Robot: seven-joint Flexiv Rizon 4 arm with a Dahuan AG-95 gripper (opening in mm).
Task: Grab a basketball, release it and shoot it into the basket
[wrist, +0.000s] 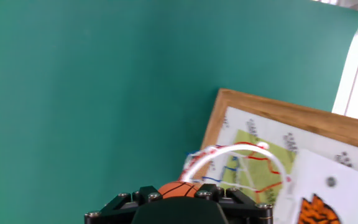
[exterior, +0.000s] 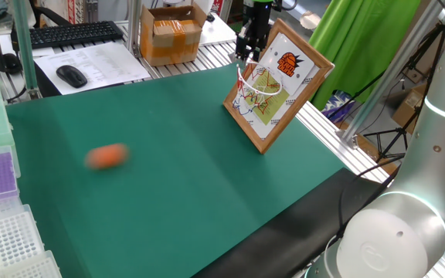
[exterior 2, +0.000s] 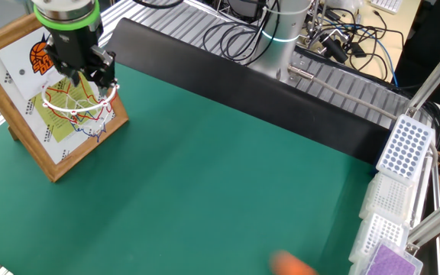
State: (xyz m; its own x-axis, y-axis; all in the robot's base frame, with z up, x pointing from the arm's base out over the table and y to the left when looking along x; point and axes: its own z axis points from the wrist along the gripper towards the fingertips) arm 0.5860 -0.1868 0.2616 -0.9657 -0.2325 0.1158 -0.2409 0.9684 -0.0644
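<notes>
The basket's white hoop (exterior: pixel 255 83) with its net hangs on a wooden-framed backboard at the far right of the green mat. It also shows in the other fixed view (exterior 2: pixel 79 101) and the hand view (wrist: pixel 229 150). My gripper (exterior: pixel 246 52) hangs just above and behind the hoop, also seen in the other fixed view (exterior 2: pixel 90 75). In the hand view the gripper (wrist: pixel 180 194) is open near an orange basketball (wrist: pixel 178 188) with black seams. The hoop lies just ahead of the ball.
A blurred orange ball-like thing (exterior: pixel 107 157) is on the mat at the left, and also shows in the other fixed view (exterior 2: pixel 292 264). Pipette-tip racks (exterior 2: pixel 399 145) line one mat edge. A cardboard box (exterior: pixel 170 32) and keyboard (exterior: pixel 76 32) lie behind the mat.
</notes>
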